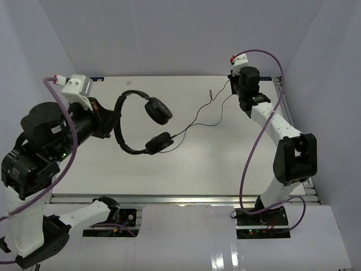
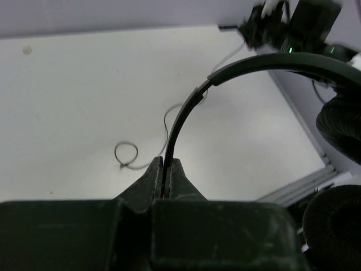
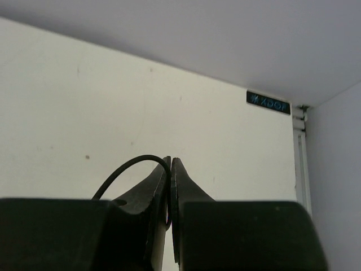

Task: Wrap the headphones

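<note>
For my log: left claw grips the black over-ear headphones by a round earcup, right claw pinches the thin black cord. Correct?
No. Left wrist view: the left claw grips the thin arched headband. Right claw does pinch the thin black cord.

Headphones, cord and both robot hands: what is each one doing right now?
headphones: held by the thin headband, earcups hanging free, cord not wrapped around them.
cord: loose and curly, running from one earcup to the right gripper.
left gripper: shut on the headband.
right gripper: shut on the cord.
</note>
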`<state>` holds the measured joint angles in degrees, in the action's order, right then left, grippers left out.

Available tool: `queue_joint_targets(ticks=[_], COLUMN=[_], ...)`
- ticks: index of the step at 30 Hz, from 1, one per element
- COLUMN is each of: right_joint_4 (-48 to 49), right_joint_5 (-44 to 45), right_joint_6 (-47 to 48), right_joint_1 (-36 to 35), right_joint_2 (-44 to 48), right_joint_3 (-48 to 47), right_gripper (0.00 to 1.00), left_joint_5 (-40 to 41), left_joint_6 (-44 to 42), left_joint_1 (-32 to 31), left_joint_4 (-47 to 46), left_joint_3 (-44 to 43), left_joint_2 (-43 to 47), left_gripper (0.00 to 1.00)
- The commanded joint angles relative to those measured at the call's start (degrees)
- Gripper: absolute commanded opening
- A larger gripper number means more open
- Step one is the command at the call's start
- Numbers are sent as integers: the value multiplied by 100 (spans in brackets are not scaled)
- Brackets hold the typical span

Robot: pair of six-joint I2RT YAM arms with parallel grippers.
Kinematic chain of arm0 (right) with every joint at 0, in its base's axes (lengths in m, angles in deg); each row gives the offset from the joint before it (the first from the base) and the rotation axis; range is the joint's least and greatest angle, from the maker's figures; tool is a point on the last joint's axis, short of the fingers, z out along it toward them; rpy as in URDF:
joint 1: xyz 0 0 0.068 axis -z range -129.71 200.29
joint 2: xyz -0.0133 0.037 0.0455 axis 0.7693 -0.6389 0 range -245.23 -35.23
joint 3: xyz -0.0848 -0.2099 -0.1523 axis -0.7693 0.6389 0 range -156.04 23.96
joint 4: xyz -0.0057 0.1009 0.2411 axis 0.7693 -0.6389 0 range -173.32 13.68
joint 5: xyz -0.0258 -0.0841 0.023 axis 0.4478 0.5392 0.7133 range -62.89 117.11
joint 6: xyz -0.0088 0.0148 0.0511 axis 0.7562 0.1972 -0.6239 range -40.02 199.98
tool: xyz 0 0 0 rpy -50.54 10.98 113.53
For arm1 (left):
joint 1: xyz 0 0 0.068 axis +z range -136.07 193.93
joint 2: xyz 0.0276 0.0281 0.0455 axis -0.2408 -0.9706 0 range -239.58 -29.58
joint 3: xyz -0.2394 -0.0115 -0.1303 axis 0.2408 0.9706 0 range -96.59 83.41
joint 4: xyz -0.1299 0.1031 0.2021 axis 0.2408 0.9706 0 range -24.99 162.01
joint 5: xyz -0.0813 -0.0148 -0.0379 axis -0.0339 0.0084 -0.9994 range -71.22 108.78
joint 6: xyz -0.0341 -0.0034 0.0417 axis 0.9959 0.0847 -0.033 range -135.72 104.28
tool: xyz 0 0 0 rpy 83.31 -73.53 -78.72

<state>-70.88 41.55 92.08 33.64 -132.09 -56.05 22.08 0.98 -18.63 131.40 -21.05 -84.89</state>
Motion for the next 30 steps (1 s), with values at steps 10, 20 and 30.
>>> queue_joint_targets(ticks=[10,20,30], right_joint_4=[-513,-282,-1762], right_joint_5=[-1175,-4683,-8256], right_joint_6=[-493,845,2233], right_joint_1=[819,1085,1111], right_joint_2=[93,1606,2882], right_joint_3=[999,2285,1785], right_gripper=[8,90,90], left_joint_5=[1821,2509,2547], left_joint_6=[422,147,-97], left_joint_1=[-251,-251,-237], left_joint_4=[-1073,-1261,-1484], left_joint_3=[-2494,-2007,-1405], left_joint_2=[-1562,-2136,-2445], left_gripper=[0,0,0])
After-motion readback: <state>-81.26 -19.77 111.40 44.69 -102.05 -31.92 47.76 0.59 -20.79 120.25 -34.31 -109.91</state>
